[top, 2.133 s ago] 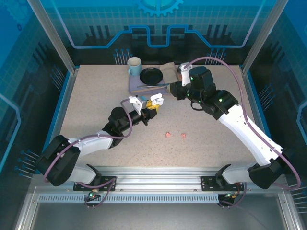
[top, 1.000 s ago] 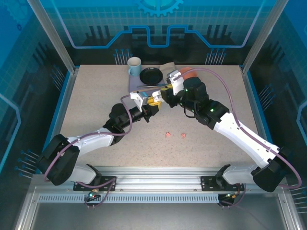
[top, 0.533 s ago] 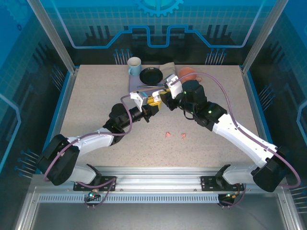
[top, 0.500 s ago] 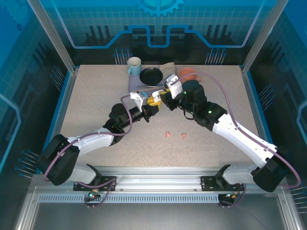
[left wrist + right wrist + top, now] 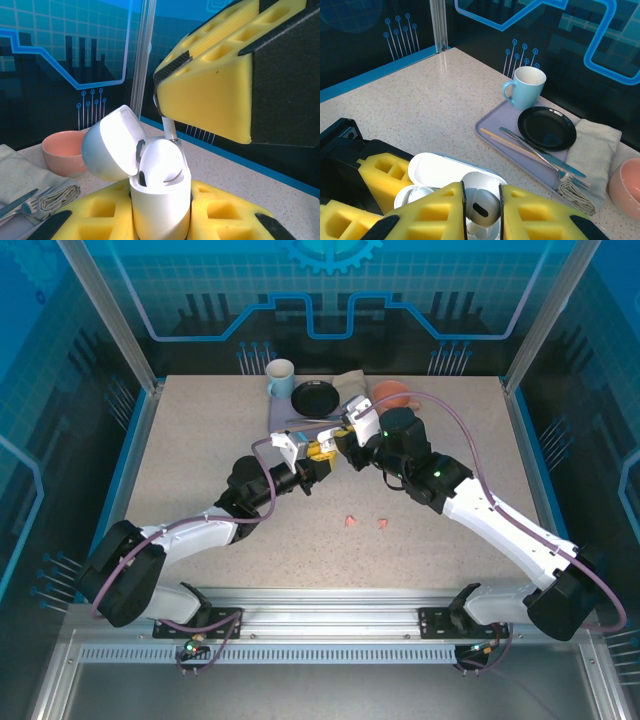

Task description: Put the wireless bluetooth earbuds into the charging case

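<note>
My left gripper (image 5: 311, 464) is shut on the white charging case (image 5: 161, 202), holding it upright with its lid (image 5: 107, 143) swung open to the left. One white earbud (image 5: 414, 195) sits in the case's left slot. My right gripper (image 5: 481, 210) hangs just above the case, shut on a second white earbud (image 5: 482, 206). That earbud's stem (image 5: 169, 129) points down to the case's open mouth. Two small salmon-pink pieces (image 5: 350, 521) (image 5: 383, 524) lie on the table in front of both grippers. In the top view, my right gripper (image 5: 338, 446) meets the case (image 5: 322, 444) mid-table.
At the back, a lavender tray (image 5: 285, 418) carries a light blue mug (image 5: 280, 377), a black plate (image 5: 315, 397), chopsticks and a fork (image 5: 540, 152). A grey napkin (image 5: 594, 150) and a pink bowl (image 5: 392, 393) lie to its right.
My right gripper has come from just beside the case down to it with the white earbud. Over the last half second it barely shifts. The left gripper holds still.
</note>
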Action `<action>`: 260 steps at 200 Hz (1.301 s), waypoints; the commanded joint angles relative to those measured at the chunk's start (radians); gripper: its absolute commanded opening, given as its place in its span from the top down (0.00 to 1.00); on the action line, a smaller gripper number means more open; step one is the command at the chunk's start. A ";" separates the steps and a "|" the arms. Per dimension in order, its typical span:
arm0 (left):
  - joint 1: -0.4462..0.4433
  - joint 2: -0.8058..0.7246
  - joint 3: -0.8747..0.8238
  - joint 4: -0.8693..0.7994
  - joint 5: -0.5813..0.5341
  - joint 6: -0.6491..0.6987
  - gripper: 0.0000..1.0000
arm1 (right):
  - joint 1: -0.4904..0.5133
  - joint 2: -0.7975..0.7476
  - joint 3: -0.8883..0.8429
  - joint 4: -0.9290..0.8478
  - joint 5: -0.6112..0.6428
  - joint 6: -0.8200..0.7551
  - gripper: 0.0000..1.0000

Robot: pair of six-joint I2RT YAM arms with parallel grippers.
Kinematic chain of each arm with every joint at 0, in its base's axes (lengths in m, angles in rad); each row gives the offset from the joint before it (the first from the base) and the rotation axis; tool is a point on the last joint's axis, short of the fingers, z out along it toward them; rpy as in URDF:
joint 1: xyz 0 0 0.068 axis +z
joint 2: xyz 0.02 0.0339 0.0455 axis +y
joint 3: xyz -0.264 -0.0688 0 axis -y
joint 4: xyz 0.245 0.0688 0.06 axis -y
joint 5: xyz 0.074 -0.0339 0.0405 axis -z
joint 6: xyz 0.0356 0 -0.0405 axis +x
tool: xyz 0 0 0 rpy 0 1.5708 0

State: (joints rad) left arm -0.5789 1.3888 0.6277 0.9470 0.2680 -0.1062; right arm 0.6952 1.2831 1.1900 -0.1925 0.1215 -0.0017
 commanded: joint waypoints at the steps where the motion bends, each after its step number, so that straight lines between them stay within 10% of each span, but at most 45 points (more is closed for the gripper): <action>1: -0.007 -0.014 0.022 0.018 0.023 -0.003 1.00 | 0.009 0.000 -0.013 0.031 0.020 -0.014 0.80; 260: -0.007 -0.036 0.019 0.018 0.016 0.009 1.00 | 0.030 0.010 -0.021 -0.002 -0.054 -0.047 0.82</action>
State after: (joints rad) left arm -0.5789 1.3846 0.6277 0.9398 0.2680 -0.1059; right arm 0.7063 1.2926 1.1900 -0.1936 0.0780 -0.0319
